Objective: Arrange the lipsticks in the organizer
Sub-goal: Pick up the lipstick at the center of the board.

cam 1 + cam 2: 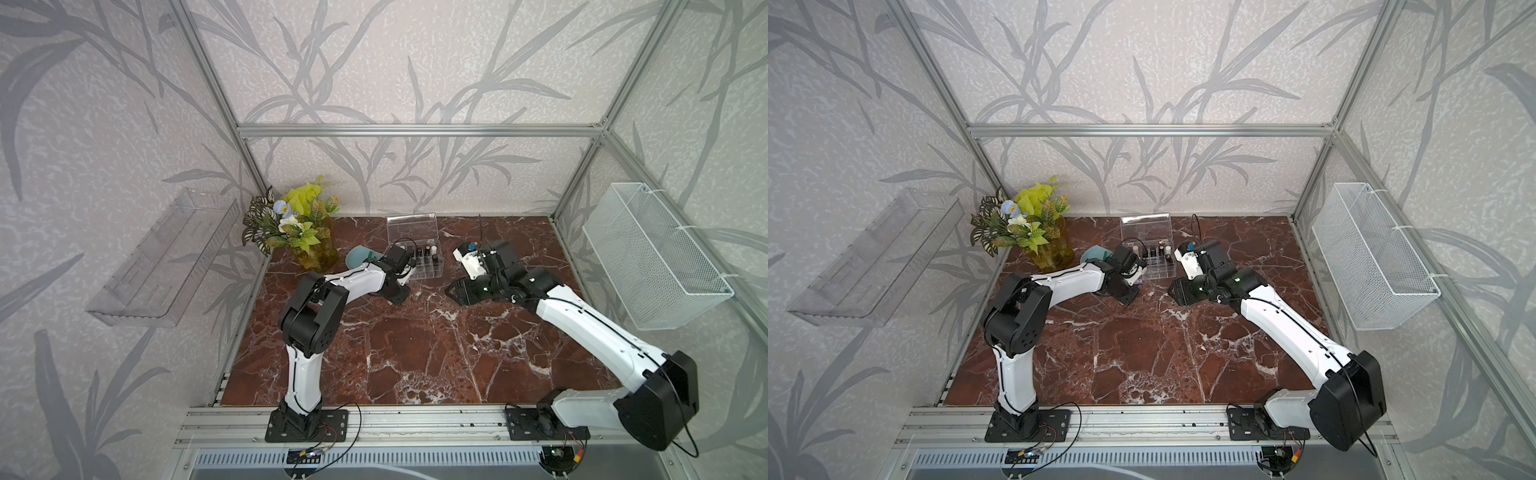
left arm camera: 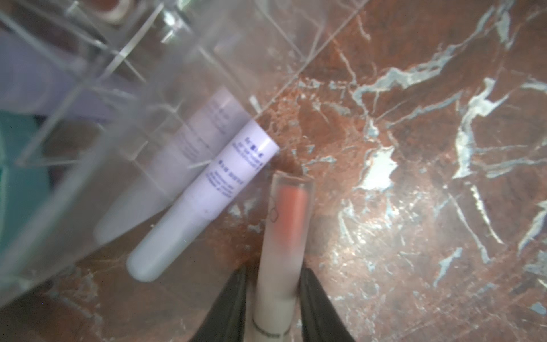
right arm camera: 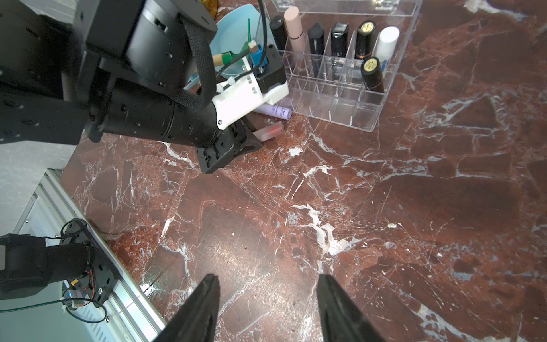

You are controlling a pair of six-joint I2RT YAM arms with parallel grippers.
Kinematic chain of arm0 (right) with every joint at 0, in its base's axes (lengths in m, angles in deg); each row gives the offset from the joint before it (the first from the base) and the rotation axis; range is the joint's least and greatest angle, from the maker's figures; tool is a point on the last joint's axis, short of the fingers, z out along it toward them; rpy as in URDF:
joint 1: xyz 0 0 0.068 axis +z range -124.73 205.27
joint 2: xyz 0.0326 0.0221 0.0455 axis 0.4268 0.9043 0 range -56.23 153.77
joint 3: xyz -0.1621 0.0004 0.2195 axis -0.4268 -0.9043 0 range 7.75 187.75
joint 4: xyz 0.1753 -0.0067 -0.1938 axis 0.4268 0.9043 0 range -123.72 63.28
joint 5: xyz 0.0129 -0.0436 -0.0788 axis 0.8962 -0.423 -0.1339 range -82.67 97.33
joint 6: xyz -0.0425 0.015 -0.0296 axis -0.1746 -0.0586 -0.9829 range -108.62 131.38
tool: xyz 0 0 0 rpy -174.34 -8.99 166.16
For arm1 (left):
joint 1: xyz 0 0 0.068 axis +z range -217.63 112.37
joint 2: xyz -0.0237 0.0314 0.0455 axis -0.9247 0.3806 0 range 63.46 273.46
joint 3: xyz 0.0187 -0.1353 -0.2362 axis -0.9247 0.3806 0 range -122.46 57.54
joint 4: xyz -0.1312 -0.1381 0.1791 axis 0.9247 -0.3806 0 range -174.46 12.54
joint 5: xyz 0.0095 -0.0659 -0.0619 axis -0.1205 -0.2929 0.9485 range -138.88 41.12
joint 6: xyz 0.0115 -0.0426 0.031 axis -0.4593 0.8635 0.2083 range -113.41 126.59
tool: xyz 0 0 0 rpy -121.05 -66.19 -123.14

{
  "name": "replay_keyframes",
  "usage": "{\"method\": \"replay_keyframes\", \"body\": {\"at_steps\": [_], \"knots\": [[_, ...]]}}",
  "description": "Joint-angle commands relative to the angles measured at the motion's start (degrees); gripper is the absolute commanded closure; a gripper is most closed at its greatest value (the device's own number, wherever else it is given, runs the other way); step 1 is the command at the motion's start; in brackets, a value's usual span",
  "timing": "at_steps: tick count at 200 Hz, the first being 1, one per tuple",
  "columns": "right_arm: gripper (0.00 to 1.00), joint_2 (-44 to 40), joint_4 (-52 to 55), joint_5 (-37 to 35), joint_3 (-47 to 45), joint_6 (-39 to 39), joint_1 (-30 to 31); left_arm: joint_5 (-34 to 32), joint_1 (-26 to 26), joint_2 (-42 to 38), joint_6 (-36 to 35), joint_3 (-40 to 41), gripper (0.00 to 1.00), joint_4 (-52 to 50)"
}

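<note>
- Clock directions as read in both top views: 12 is the back wall, 6 is the rail with the arm bases.
- The right hand [image 3: 267, 277] hangs over bare marble table [image 3: 384, 222], roughly 4 o'clock from the organizer [image 3: 370, 127]. Its fingers are spread wide with nothing between them.
- The left hand [image 2: 274, 271] is down low at about 8 o'clock of the organizer, clamped on a frosted lipstick [image 2: 288, 213] with coral colour inside. The black fingers [image 2: 233, 296] squeeze it from both sides near its cream end. The far tip is right down by the table, can't tell if it touches.
- A lilac lipstick [image 2: 207, 201] lies flat on the table by the organizer's 7 o'clock corner, near the held one's tip but apart.
- The organizer is a clear grid box toward 12 o'clock of the table's middle, with its lid [image 1: 411, 226] flipped up on the 12 o'clock side.
- In the row next to the lid, standing upright from 9 to 3: a black lipstick [image 3: 278, 28], a pale pink lipstick [image 3: 294, 26], two dark lipsticks [image 3: 315, 38], a gold-topped lipstick [image 3: 364, 38] and a white lipstick [image 3: 387, 41].
- A second gold-topped one [image 3: 371, 74] stands one row toward 6, in front of the white one.
- A light blue bowl [image 3: 228, 35] with a green rake [image 3: 233, 54] in it sits at 9 o'clock of the organizer, half hidden by the left arm.
- A plant [image 1: 291, 220] stands in the table's 10 o'clock corner.
- A clear wall tray [image 1: 166, 257] hangs on the 9 o'clock wall and a white mesh basket [image 1: 656, 257] on the 3 o'clock wall.
</note>
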Motion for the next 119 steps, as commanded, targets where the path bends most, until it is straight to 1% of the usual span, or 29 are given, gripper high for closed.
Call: {"method": "replay_keyframes", "body": {"at_steps": [1, 26, 45, 54, 69, 88, 119], "knots": [[0.43, -1.8, 1.3, 0.7, 0.8, -0.7, -0.2, 0.0, -1.6, 0.4, 0.4, 0.3, 0.75, -3.4], [0.43, -2.0, 1.4, 1.1, 1.0, -0.3, -0.3, 0.2, -2.5, -1.0, 0.6, 1.3, 0.84, -3.4], [0.43, -2.4, 1.5, 1.3, 1.0, -0.1, -0.3, 2.0, -3.1, -3.4, 0.8, 1.9, 0.85, -3.0], [0.43, -2.5, 1.7, 1.7, 1.3, 0.0, -0.5, 4.4, -3.1, -5.2, 1.0, 2.1, 0.85, -2.8], [0.43, -2.9, 2.4, 3.2, 1.6, 0.3, -1.4, 10.6, -3.2, -9.4, 1.3, 2.1, 0.85, -2.4], [0.42, -4.4, 2.1, 8.3, 1.6, 2.3, -4.6, 18.4, -3.1, -15.0, 2.1, 1.7, 0.85, -1.6], [0.37, -6.6, -1.9, 21.4, 0.3, 8.4, -10.7, 28.0, -3.2, -21.1, 3.4, 1.3, 0.85, -0.6]]}}
